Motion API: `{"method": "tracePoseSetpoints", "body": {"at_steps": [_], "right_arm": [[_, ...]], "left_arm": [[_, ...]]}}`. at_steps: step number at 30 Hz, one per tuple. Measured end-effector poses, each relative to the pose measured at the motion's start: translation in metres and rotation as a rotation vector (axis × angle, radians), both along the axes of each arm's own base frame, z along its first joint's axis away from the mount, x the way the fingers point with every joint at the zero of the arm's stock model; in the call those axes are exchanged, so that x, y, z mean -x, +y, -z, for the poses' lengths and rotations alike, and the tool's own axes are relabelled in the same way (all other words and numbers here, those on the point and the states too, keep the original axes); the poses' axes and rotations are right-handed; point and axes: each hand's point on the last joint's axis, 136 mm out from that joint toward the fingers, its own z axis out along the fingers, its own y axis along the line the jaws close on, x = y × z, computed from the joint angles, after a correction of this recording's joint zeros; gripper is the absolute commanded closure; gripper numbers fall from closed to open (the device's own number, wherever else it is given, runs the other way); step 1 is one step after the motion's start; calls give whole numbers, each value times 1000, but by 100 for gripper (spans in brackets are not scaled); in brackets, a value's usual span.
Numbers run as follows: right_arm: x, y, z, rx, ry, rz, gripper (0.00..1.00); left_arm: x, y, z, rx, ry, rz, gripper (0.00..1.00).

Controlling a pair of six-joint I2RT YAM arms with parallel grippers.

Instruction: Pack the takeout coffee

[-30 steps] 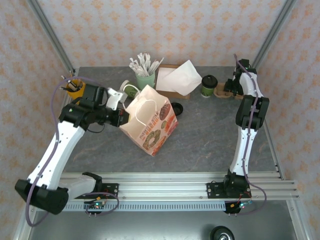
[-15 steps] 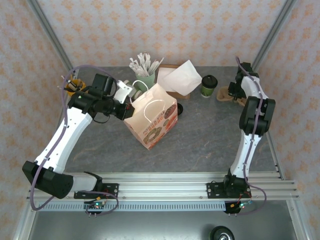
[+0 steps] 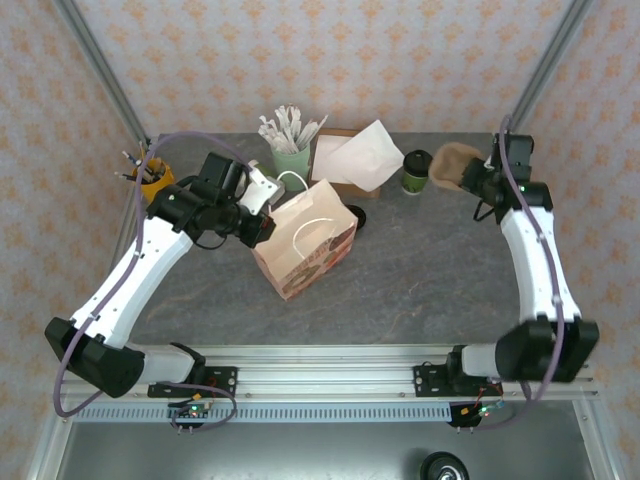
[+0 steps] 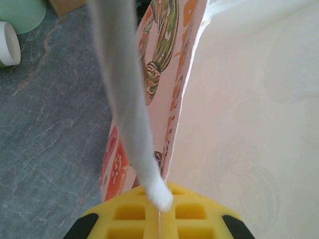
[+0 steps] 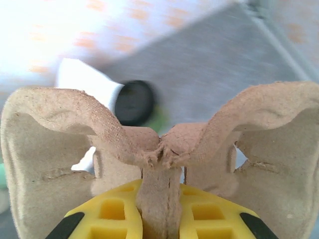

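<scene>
The takeout coffee [image 3: 416, 171], a dark green cup with a black lid, stands at the back of the table, and it is a blur in the right wrist view [image 5: 132, 102]. My right gripper [image 3: 481, 178] is shut on a brown cardboard cup carrier [image 3: 450, 163], held just right of the coffee. The carrier's middle rib [image 5: 159, 194] is pinched between the yellow pads. My left gripper [image 3: 262, 207] is shut on the top edge of the printed paper bag [image 3: 305, 242], where its white handle [image 4: 130, 99] meets the rim [image 4: 172, 124].
A pale green cup of wrapped sticks [image 3: 291, 155] and a box of napkins [image 3: 352, 160] stand at the back. A loose black lid [image 3: 354, 215] lies right of the bag. A yellow cup [image 3: 150, 177] stands at the far left. Apart from the printed bag, the table's front half is bare grey surface.
My right gripper has shut on the cup carrier and lifted it off the table. My left gripper has moved right and back, dragging the bag's top with it.
</scene>
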Motion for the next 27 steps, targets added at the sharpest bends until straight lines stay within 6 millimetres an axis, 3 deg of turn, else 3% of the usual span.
{"method": "tracePoseSetpoints", "body": {"at_steps": [2,6,10,13,20,24,27], "right_arm": [[14,47,-37,-100,-108,-147,100],[34,131,-85,-246,-211,-423,100],[56,214,-102,-340,-205,-685,100],[68,257,-100,-383,-170,-827,100],[109,313,-86,-455,-91,-1073,100],[125,327,-81,-467,-60,-1167,100],[132,327,-75,-448,-43,-1196,100]], "left_arm": [[-2,-1,-1,-1,3,0,100],[-6,-3,3,-3,14,1,100],[-10,-5,4,1,15,4,100],[-12,-6,3,6,5,4,100],[-13,-8,5,9,14,7,100],[-15,-8,5,9,11,3,100],[-17,-7,5,10,5,-9,100]]}}
